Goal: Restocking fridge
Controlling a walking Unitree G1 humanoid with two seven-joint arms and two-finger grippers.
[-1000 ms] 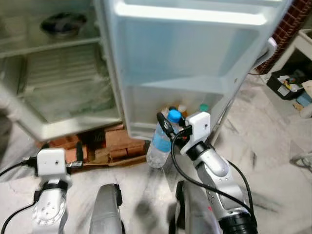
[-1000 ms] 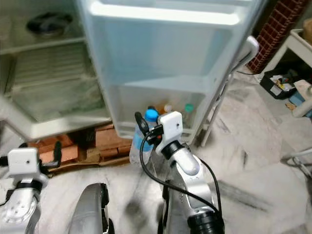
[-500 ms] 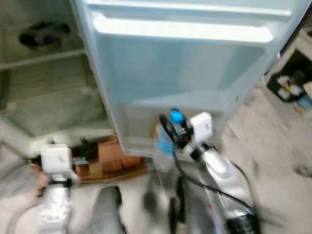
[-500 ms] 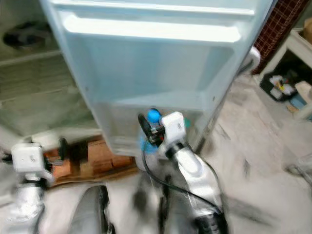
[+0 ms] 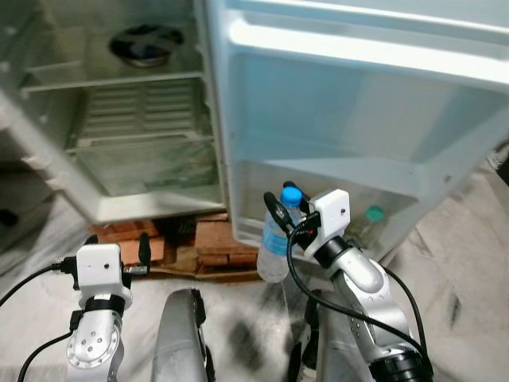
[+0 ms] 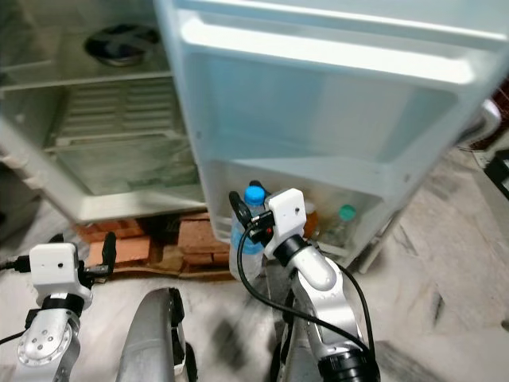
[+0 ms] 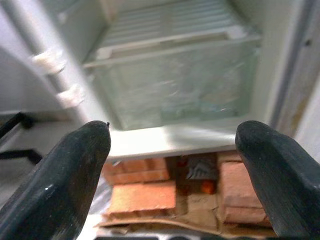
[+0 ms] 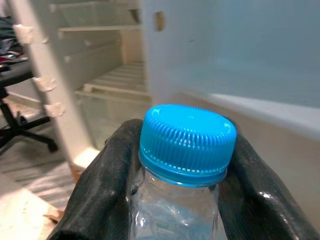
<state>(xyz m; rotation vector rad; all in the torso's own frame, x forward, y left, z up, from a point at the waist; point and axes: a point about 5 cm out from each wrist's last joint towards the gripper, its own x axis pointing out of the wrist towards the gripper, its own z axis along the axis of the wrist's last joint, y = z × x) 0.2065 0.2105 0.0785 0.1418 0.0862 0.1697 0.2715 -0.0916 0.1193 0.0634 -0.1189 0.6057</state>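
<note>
From the head views, the right gripper (image 5: 288, 223) holds a water bottle (image 5: 274, 247) upright by its neck, just in front of the fridge door's (image 5: 358, 119) bottom shelf (image 6: 350, 231), where other bottles stand. In the right wrist view, both fingers (image 8: 105, 185) clamp under the blue cap (image 8: 187, 142). In the left wrist view, the left gripper (image 7: 172, 165) is spread wide and empty, facing the fridge's lower drawer (image 7: 175, 95).

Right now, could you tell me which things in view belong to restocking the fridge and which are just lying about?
Part of the job:
- water bottle with blue cap, held at its neck by the right gripper
- fridge door, standing open
- lower door shelf with bottles already in it
- fridge interior shelves

Just lying about:
- bricks under the fridge
- dark bowl on the top shelf
- left gripper, fingers open, idle
</note>
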